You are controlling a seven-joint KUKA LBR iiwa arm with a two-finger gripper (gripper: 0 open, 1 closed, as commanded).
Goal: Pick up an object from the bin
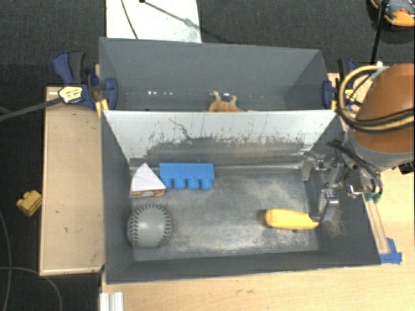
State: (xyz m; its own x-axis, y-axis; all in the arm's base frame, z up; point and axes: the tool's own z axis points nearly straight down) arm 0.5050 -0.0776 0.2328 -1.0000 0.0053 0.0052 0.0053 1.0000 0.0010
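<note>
A yellow banana (289, 219) lies on the bin floor at the right, pointing left to right. My gripper (322, 212) hangs at the banana's right end, its fingers pointing down and close to that tip; the banana rests on the floor and is not between the fingers. Far to the left lie a blue toothed block (187, 175), a small white and pink wedge (146, 181) and a grey ball (149, 226).
The arm with its orange cover and cables reaches in over the bin's right wall. A small orange thing sits behind the back wall of the bin. Bare floor stretches between the banana and the left-hand things.
</note>
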